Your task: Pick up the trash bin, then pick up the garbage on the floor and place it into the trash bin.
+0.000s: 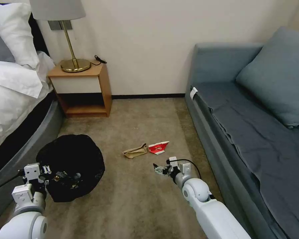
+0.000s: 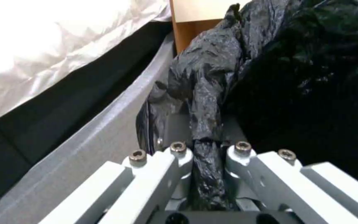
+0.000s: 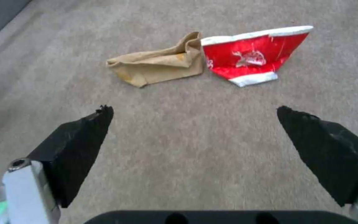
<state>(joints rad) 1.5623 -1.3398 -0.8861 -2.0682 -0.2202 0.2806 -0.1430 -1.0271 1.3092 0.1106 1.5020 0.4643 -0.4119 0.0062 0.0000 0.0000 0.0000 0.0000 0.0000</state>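
Trash bin (image 1: pixel 71 166) (left end effector (image 1: pixel 61 176) clamped)

- Head view looks down from above at the beige carpet floor (image 1: pixel 139 199), between bed and sofa
- Left wrist view sits close against the crinkly black bin bag (image 2: pixel 212 93) (bed alongside)
- Right wrist view faces the crumpled brown paper bag (image 3: pixel 158 63) and red-and-white carton (image 3: pixel 249 54) nearby, shared with the head view

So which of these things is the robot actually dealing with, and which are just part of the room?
Part of the job:
- trash bin, its black liner pinched in the left gripper
- brown paper bag on the carpet
- red-and-white carton beside it
- right gripper, open, near both

Just there:
- lamp
- nightstand
- bed
- sofa
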